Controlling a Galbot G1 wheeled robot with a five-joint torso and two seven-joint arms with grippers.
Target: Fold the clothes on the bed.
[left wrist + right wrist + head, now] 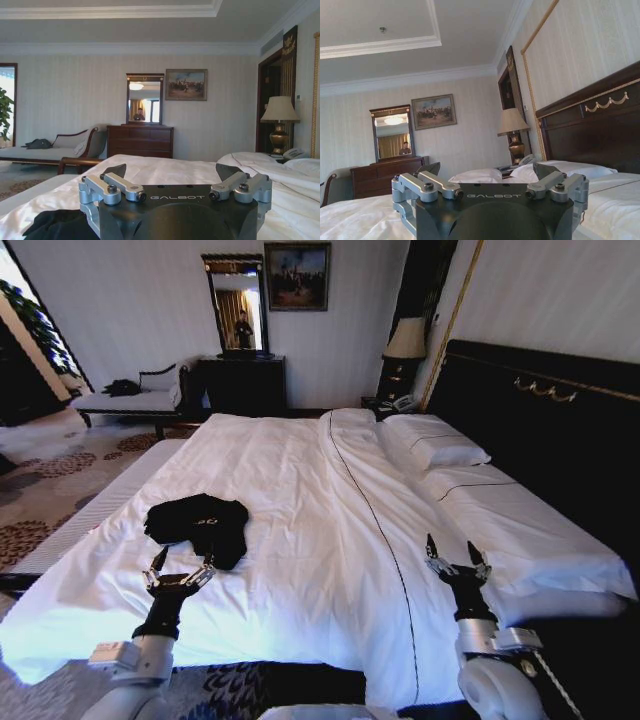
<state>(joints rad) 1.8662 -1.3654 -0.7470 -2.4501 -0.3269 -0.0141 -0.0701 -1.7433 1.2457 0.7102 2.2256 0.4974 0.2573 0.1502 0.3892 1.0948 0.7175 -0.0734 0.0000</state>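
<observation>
The clothes are one black T-shirt (197, 524), lying bunched in a heap on the near left part of the bed (320, 530), with faint white lettering on top. My left gripper (185, 558) hovers open just in front of the shirt's near edge, fingers pointing at it and nothing held. In the left wrist view the left gripper (170, 172) is spread wide and a bit of the black shirt (52, 226) shows beside it. My right gripper (452, 548) hangs open and holds nothing over the near right part of the duvet, far from the shirt. In the right wrist view the right gripper (487, 170) faces the pillows.
White pillows (432, 445) lie against the dark headboard (540, 420) on the right. Beyond the bed stand a dark dresser (245, 385) with a mirror, a pale chaise (135, 398) and a lamp (406, 340) on a nightstand. Patterned carpet (40, 500) borders the bed's left side.
</observation>
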